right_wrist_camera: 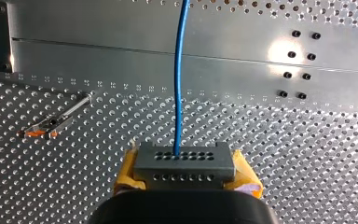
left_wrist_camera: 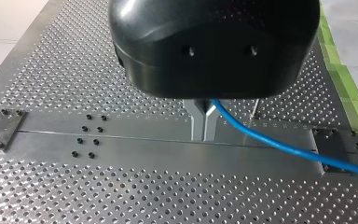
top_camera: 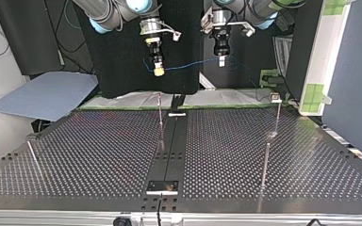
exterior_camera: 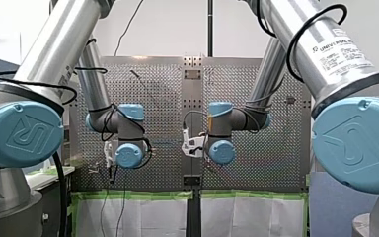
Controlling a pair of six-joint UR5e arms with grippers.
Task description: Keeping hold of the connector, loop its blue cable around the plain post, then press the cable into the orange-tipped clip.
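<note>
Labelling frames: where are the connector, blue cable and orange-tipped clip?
connector [right_wrist_camera: 184,162]: right wrist view, its grey holed face.
blue cable [right_wrist_camera: 181,74]: right wrist view, the stretch ahead of the connector.
orange-tipped clip [right_wrist_camera: 45,126]: right wrist view, its metal head.

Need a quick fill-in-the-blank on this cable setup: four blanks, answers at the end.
My right gripper holds the connector between ____ pads.
The cable leaving the connector is ____ in colour.
My left gripper is shut on the ____.
In the right wrist view, the clip is tipped in ____.
Missing words: yellow; blue; cable; orange.
</note>
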